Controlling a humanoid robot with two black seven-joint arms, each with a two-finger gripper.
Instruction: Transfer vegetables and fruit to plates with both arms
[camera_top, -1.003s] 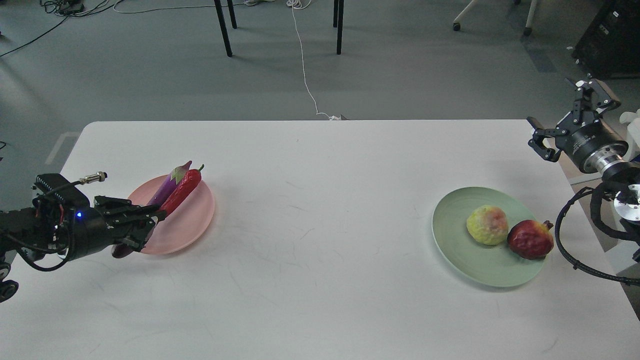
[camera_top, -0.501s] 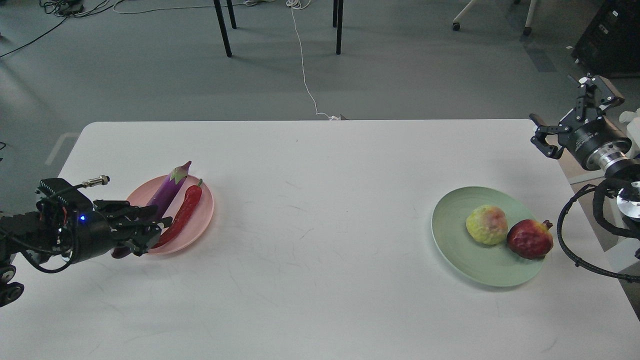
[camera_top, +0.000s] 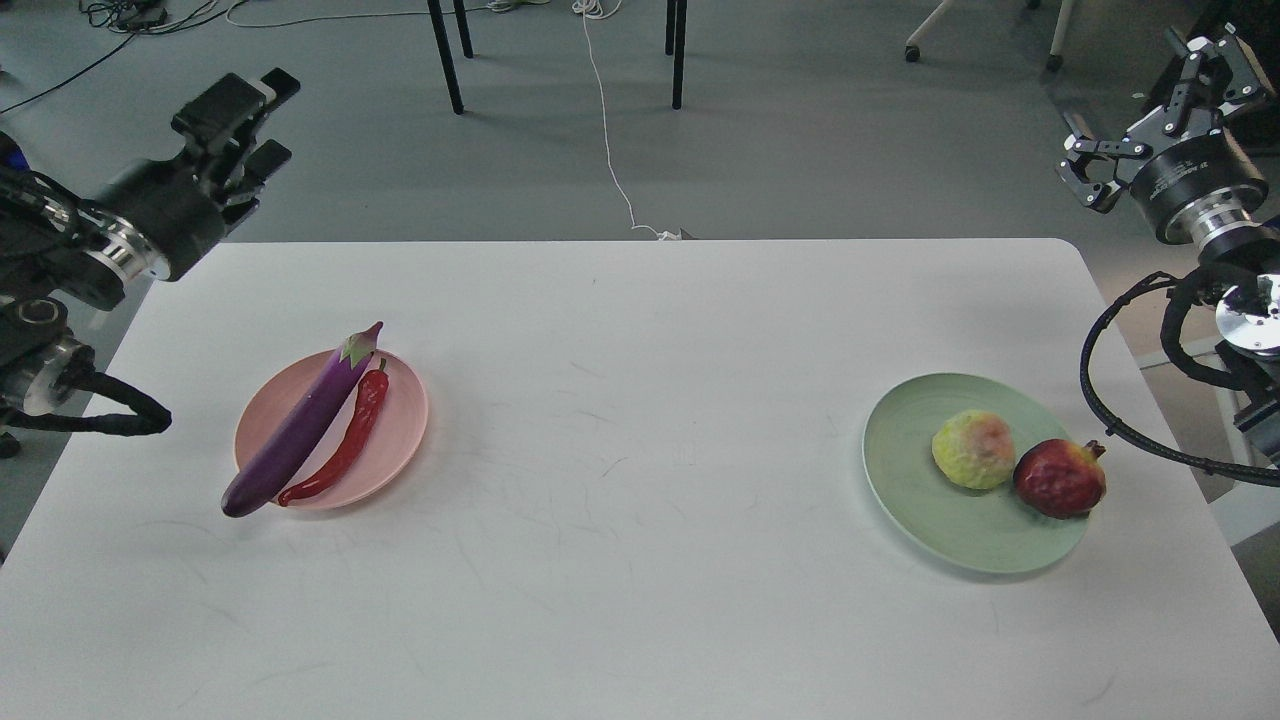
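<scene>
The purple eggplant and the red chili pepper lie side by side on the pale pink plate at the table's left; the eggplant's tip overhangs the plate's front rim. The yellow-green fruit and the dark red pomegranate-like fruit sit touching on the pale green plate at the right. My left gripper is open and empty, raised beyond the table's far left corner. My right gripper is open and empty, raised off the far right corner.
The white table fills the lower view. Beyond its far edge are black chair legs and a white cable on the grey floor. My right arm's looping black cable hangs by the right edge.
My left gripper has let go of the chili and lifted from the pink plate up to the far left. The chili now lies flat on the plate. My right gripper has risen further.
</scene>
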